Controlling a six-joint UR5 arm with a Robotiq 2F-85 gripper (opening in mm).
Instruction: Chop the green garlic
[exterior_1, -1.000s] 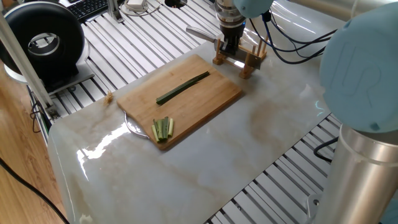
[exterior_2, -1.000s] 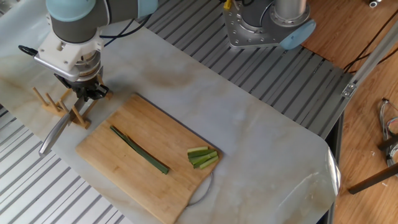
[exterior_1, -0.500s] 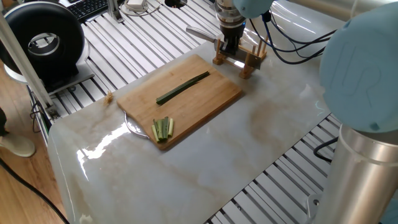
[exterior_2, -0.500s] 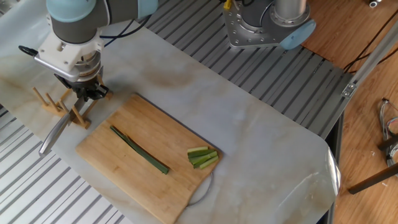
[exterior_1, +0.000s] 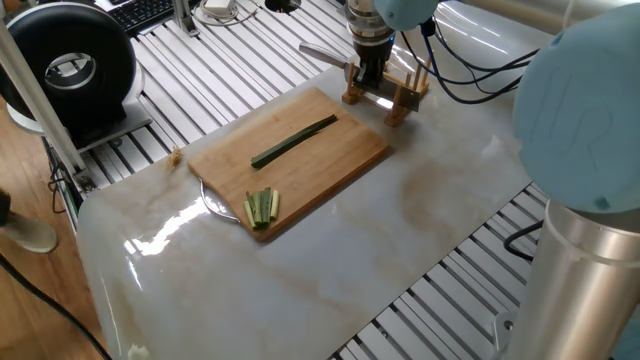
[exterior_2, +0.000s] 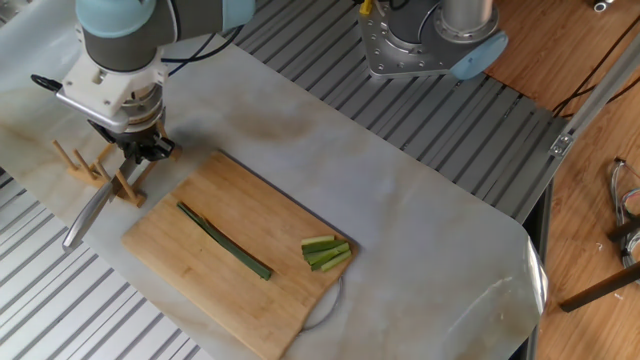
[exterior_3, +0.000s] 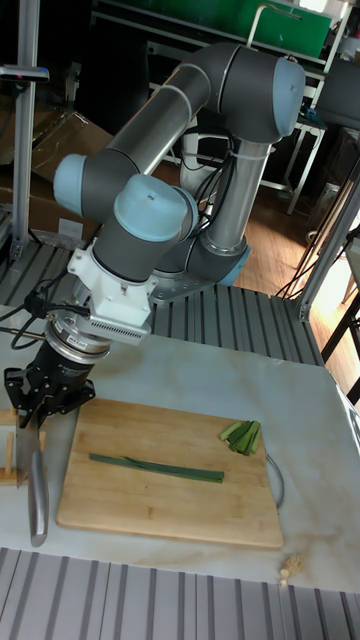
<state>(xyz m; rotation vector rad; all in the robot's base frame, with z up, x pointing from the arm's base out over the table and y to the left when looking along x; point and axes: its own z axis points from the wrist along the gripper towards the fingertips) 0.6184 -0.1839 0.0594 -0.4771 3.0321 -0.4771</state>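
The green garlic (exterior_1: 293, 142) (exterior_2: 224, 240) (exterior_3: 155, 468) is a long dark-green stalk lying flat and whole across the middle of the wooden cutting board (exterior_1: 345, 160) (exterior_2: 190, 285) (exterior_3: 170, 505). My gripper (exterior_1: 368, 75) (exterior_2: 138, 152) (exterior_3: 45, 405) is off the board's far corner. It sits low over the wooden knife rack (exterior_1: 400, 98) (exterior_2: 78, 160), right at the blade of the knife (exterior_1: 322, 55) (exterior_2: 88, 215) (exterior_3: 38, 490). The handle sticks out past the rack. The fingertips are hidden around the blade, so their gap does not show.
A bundle of short pale-green sticks (exterior_1: 262, 207) (exterior_2: 327, 252) (exterior_3: 241, 435) lies at the board's other end. The board rests on a marble sheet (exterior_1: 400, 240) over slatted metal. A black fan (exterior_1: 70, 70) stands beyond the table's corner.
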